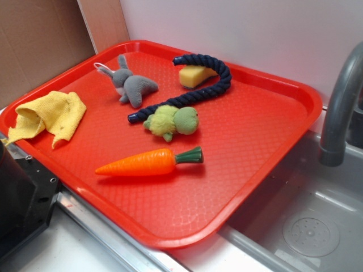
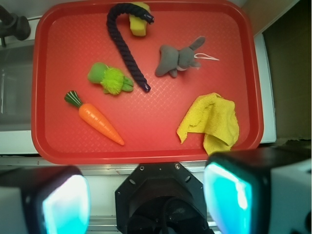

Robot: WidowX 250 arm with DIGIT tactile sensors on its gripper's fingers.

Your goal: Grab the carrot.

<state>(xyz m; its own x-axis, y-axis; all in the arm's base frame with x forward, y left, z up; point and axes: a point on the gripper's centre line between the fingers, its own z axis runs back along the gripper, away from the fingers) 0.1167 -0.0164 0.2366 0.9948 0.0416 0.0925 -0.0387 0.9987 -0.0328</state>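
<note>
red tray (image 1: 272,141) holds the carrot (image 1: 142,163) lying flat, tip toward the yellow cloth (image 1: 54,116).

One carrot (image 1: 148,162), two plush toys (image 1: 172,122), one rope (image 1: 193,90), one cloth (image 1: 50,116), one sponge (image 1: 194,75), one tray (image 1: 249,147).

Bright even light, soft shadows; wrist view's near hand (image 2: 146,195) blurred, glowing.
</note>
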